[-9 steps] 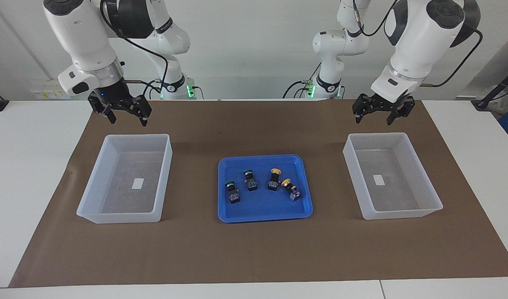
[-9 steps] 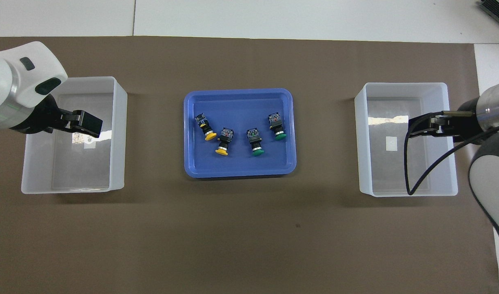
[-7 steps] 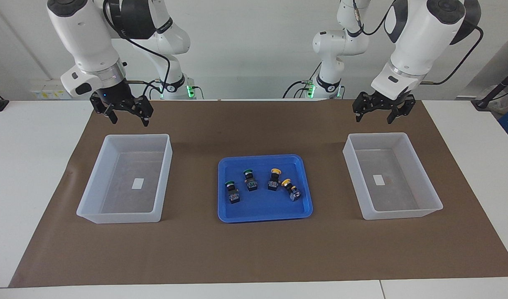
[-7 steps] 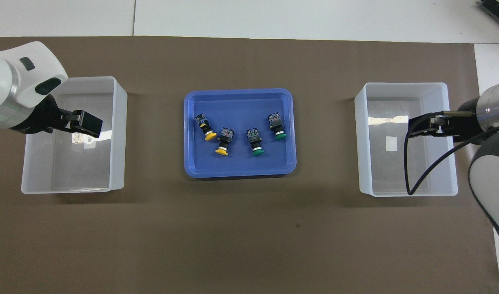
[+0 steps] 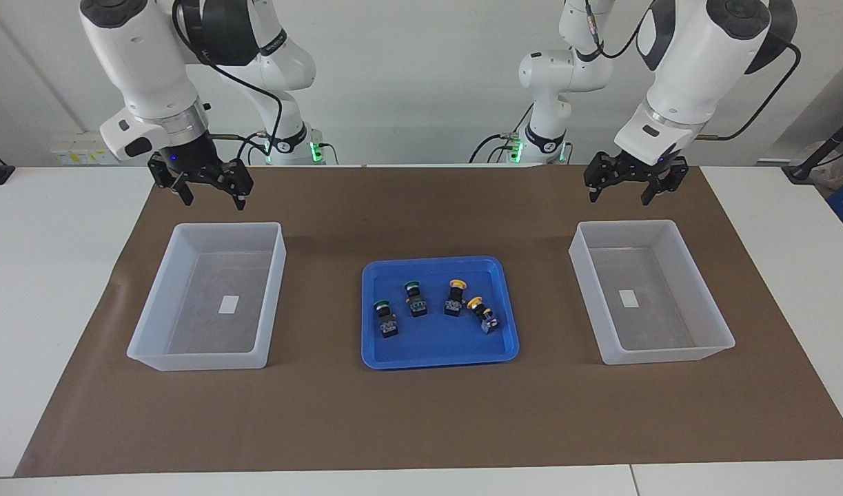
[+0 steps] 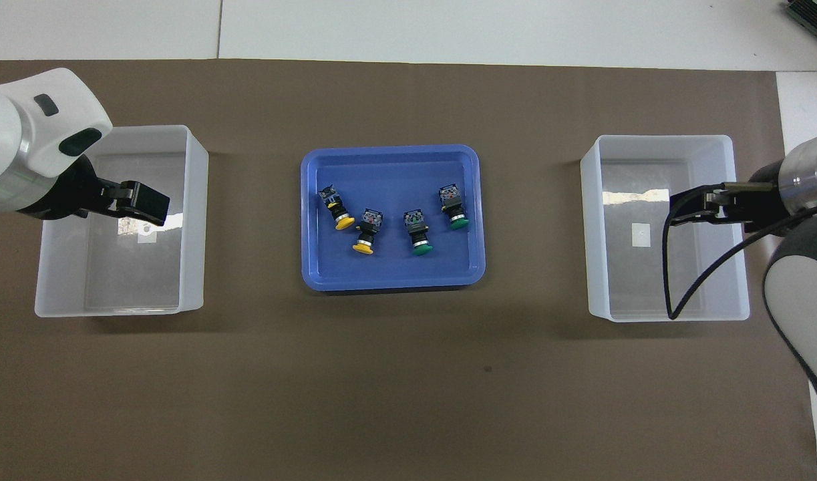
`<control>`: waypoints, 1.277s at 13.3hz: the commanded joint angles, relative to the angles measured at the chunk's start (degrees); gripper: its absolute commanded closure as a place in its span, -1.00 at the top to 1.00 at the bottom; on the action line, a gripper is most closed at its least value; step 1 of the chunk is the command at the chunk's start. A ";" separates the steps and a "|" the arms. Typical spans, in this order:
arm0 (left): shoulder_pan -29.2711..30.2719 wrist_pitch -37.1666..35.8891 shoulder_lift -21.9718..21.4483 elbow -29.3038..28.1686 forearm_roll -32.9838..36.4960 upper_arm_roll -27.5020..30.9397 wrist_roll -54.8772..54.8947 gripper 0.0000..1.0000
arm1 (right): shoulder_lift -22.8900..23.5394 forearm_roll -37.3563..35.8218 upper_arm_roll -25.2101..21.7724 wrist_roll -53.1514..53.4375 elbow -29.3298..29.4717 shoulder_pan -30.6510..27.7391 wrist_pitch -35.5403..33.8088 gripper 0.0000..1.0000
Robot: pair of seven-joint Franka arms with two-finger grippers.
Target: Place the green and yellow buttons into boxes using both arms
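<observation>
Holding four buttons [image 5: 433,306]: blue tray [image 5: 393,355] | boxes [image 5: 187,358] bare | left gripper [image 5: 626,183], right gripper [image 5: 209,187]: fingers apart

We see both arms raised, each bent down from a high elbow with its wrist angled toward the surface. The left claw [image 5: 626,186] hangs in the air with its fingers spread and nothing between them. The right claw [image 5: 207,186] hangs likewise, apparently just as wide, though the overhead view shows it edge-on.
</observation>
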 commanded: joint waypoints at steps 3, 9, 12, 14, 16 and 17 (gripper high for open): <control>-0.01 0.83 -1.06 -0.88 0.43 -0.07 0.22 1.00 | -0.61 -0.33 0.33 -1.05 -0.83 -0.36 0.68 1.00; -0.10 1.18 -1.15 -1.06 0.43 -0.07 0.31 1.00 | 3.15 -0.15 0.51 -0.88 -1.09 2.44 7.52 1.00; -0.10 1.27 -1.15 -1.14 0.43 -0.07 0.31 1.00 | 6.93 -0.24 0.60 3.23 -0.91 6.56 12.35 1.00; -0.10 1.36 -1.15 -1.14 0.43 -0.07 0.31 1.00 | 9.92 -0.76 0.60 5.79 -0.74 9.90 15.78 1.00; -0.01 1.36 -1.15 -1.32 0.43 -0.07 0.31 1.00 | 13.70 -1.03 0.60 7.55 -0.65 13.68 20.61 1.00; -0.01 1.36 -1.15 -1.32 0.43 -0.07 0.31 1.00 | 14.76 -1.29 0.60 8.34 -0.48 14.74 22.11 1.00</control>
